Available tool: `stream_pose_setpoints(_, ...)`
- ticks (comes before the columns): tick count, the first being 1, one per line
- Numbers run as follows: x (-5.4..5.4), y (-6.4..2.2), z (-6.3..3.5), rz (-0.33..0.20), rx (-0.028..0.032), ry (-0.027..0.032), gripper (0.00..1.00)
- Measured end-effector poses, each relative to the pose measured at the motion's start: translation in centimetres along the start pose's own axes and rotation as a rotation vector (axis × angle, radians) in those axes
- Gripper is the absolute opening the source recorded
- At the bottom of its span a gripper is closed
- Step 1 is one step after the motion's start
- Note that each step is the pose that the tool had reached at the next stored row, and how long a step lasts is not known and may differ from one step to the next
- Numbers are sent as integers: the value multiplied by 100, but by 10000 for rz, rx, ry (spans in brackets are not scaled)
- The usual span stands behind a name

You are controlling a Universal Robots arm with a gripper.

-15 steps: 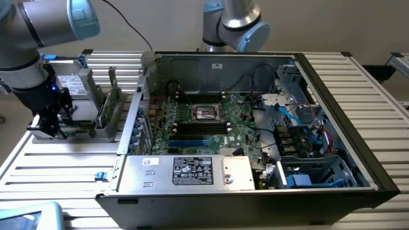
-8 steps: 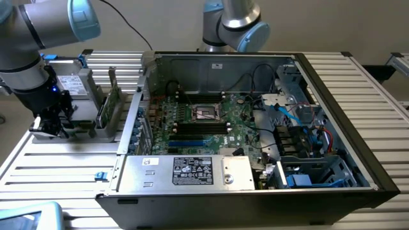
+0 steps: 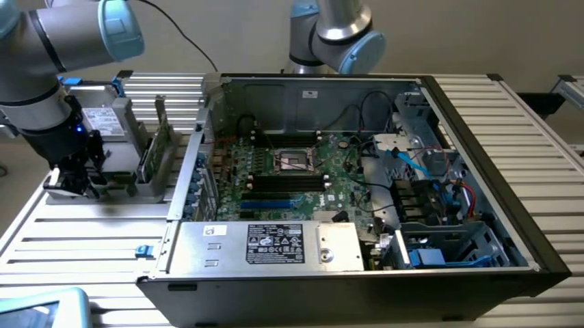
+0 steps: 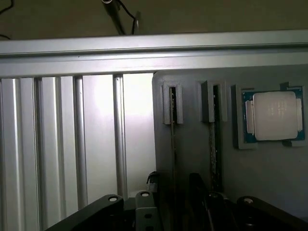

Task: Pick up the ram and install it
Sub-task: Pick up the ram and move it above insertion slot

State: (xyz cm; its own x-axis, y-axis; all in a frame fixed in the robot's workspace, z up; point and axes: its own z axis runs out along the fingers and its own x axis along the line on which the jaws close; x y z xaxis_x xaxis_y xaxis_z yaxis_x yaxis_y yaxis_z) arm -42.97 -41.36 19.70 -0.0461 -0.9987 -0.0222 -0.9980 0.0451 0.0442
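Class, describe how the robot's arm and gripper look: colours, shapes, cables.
The arm is silver-grey tubes with light blue caps on round joints. A black cable trails behind it. The gripper is black, with a small blue light above.

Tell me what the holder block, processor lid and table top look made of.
Holder block: matte grey, likely moulded or printed plastic; no shine.
Processor lid: silver metal, soft glare, on a blue board rim.
Table top: ribbed aluminium profile, probably; bright reflective slats.
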Motion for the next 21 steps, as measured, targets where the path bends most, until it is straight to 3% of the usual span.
stream_pose_setpoints(5, 0, -3, 16, -1, 8, -1, 39)
stream_pose_setpoints(8, -1, -3, 17, -2, 39, -4, 31)
stream_pose_setpoints(10, -2, -2, 9, -2, 109, -12, 18)
stream_pose_setpoints(11, -1, -1, -9, -4, 132, -13, 15)
stream_pose_setpoints(18, -5, 6, -169, -7, 246, -31, 15)
stream_pose_setpoints(21, -7, 9, -231, -8, 266, -74, 15)
